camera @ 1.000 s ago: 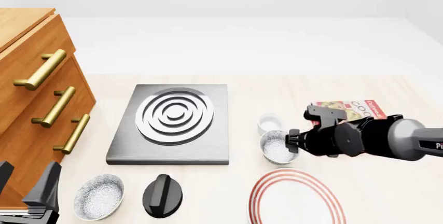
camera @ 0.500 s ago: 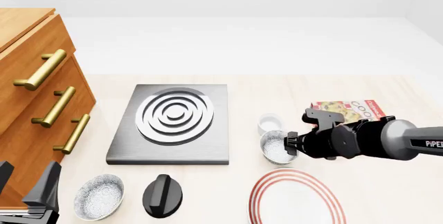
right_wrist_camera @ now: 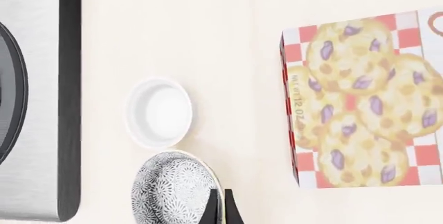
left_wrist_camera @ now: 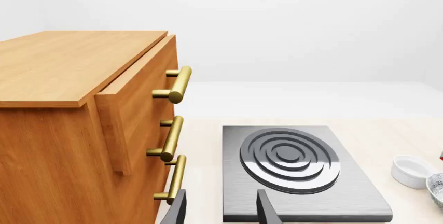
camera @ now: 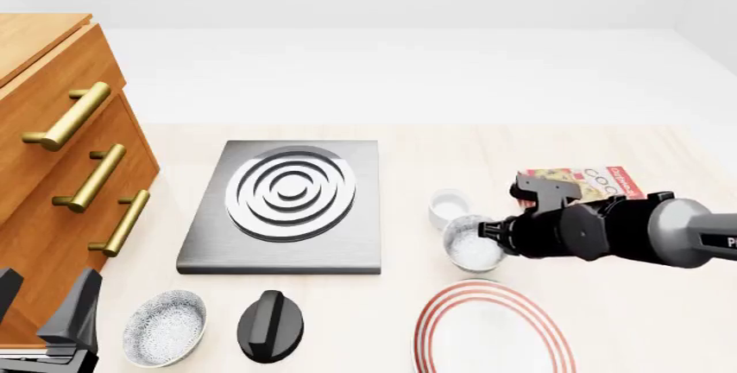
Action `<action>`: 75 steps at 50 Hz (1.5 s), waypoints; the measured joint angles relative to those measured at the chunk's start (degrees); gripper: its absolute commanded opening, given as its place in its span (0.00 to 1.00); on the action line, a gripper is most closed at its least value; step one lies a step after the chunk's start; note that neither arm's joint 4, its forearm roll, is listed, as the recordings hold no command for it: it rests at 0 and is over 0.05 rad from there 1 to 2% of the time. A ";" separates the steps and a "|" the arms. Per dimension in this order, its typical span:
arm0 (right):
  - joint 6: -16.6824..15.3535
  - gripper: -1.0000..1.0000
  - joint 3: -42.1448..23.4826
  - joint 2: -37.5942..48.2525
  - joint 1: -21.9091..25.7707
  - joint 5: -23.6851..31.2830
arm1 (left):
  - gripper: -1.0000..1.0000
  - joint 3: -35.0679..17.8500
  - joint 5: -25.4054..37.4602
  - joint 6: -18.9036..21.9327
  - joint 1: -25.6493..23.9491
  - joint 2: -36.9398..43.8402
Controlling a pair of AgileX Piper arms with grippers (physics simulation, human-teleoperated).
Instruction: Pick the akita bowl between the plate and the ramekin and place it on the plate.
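Note:
The akita bowl (camera: 472, 243) hangs tilted just above the table, between the ramekin (camera: 450, 207) and the red-ringed plate (camera: 493, 331). My right gripper (camera: 494, 231) is shut on the bowl's right rim. In the right wrist view the thin fingers (right_wrist_camera: 216, 209) pinch the edge of the speckled bowl (right_wrist_camera: 173, 190), with the ramekin (right_wrist_camera: 159, 111) just beyond it. My left gripper (camera: 47, 317) stays at the near left corner of the table; in the left wrist view my left gripper (left_wrist_camera: 221, 197) stands open with nothing between its fingers.
A grey stove slab (camera: 288, 209) lies left of the ramekin. A twin speckled bowl (camera: 165, 327) and a black knob (camera: 271, 325) sit near the front edge. A cookie box (camera: 589, 181) lies behind my right arm. A wooden drawer cabinet (camera: 58, 166) fills the left side.
The bowl has come up off the table and shifted slightly right and back, now tilted in my right gripper. The left arm has not moved.

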 measured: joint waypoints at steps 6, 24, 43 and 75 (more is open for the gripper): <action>-0.32 0.00 -0.53 -2.67 -0.69 2.12 | 1.00 0.00 0.00 0.00 0.00 0.00; -2.01 0.00 -1.97 -11.07 -1.64 8.35 | 1.00 0.00 0.00 0.00 0.00 0.00; -5.28 0.00 -0.01 -20.57 -1.96 14.77 | 1.00 0.00 0.00 0.00 0.00 0.00; -6.65 0.00 4.62 -37.98 4.85 28.15 | 1.00 0.00 0.00 0.00 0.00 0.00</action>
